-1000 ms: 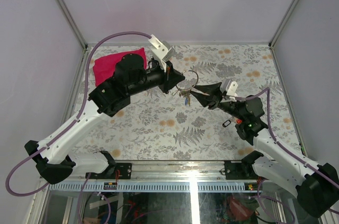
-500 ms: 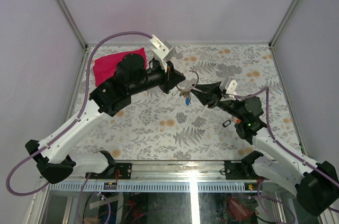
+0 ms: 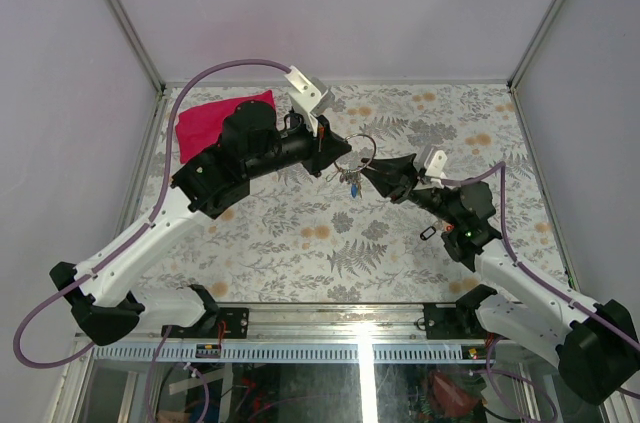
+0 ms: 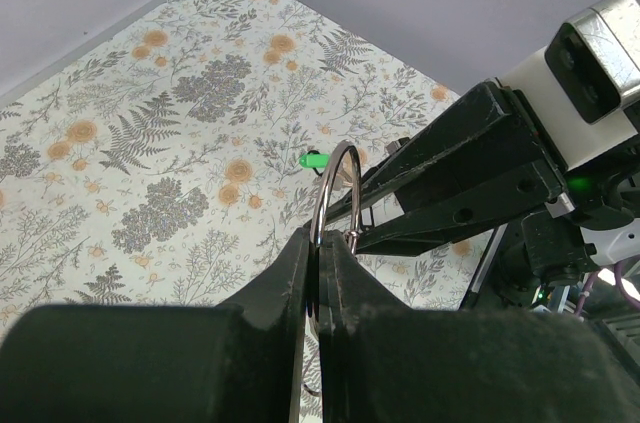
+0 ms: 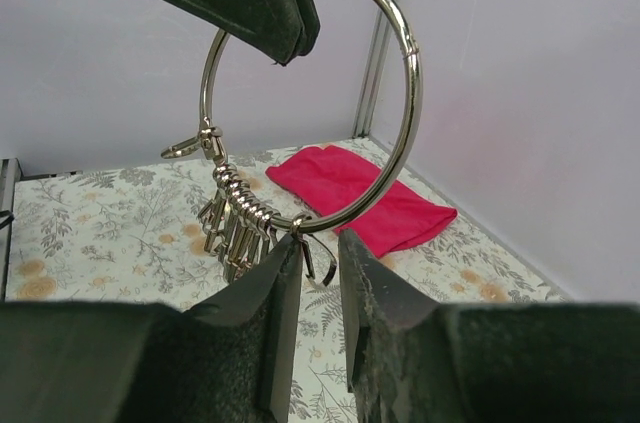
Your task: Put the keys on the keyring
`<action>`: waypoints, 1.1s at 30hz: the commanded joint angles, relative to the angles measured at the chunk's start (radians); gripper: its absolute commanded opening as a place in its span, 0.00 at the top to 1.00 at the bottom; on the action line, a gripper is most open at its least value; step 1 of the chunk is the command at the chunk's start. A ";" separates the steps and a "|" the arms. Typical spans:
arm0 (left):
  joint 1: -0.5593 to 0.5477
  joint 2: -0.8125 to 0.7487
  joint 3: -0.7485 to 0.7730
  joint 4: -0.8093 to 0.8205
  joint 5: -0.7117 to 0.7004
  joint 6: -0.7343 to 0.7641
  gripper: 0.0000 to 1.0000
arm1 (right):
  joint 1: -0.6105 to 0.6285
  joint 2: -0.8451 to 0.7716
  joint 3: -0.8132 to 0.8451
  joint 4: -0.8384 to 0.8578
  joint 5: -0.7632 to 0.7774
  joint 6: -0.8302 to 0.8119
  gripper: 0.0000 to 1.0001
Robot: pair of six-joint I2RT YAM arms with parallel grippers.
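Two arms meet in mid-air over the middle of the patterned counter (image 3: 300,243). Nearest, coming from the right, the right hand (image 5: 320,243) reaches up under the keyring (image 5: 411,93). Its jaws stand narrow on either side of the ring's lowest arc. Whether they pinch the wire or only bracket it cannot be told.

The keys (image 5: 235,228) hang bunched on the ring's lower left arc, just beside the right fingertips and clear of the counter. Farther back, from the left, the left hand (image 4: 320,243) is clamped on the ring's upper arc and holds it upright. A green piece (image 4: 313,159), probably a loose key, lies on the counter beyond the ring in the left wrist view. A pink cloth (image 3: 215,118) lies at the far left corner.

Hazards:
- **Ring rotating:** the left hand holds only thin round wire, so a sideways push or pull from the right hand could turn the ring in that pinch.
- **Ring pulled free:** the same push or pull could drag the ring out, dropping ring and keys onto the counter.
- **Trapped key:** if the right jaws narrow further, they could catch a hanging key instead of the wire.
- **Keys sliding off:** should the ring's joint open while it tilts, the threaded keys could slide off.
- **Green piece knocked away:** a falling bunch could knock the green piece out of easy reach.
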 commanded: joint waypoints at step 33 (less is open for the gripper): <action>-0.003 -0.079 -0.065 0.058 -0.101 0.023 0.96 | 0.009 -0.094 0.508 -1.148 0.107 -0.344 0.99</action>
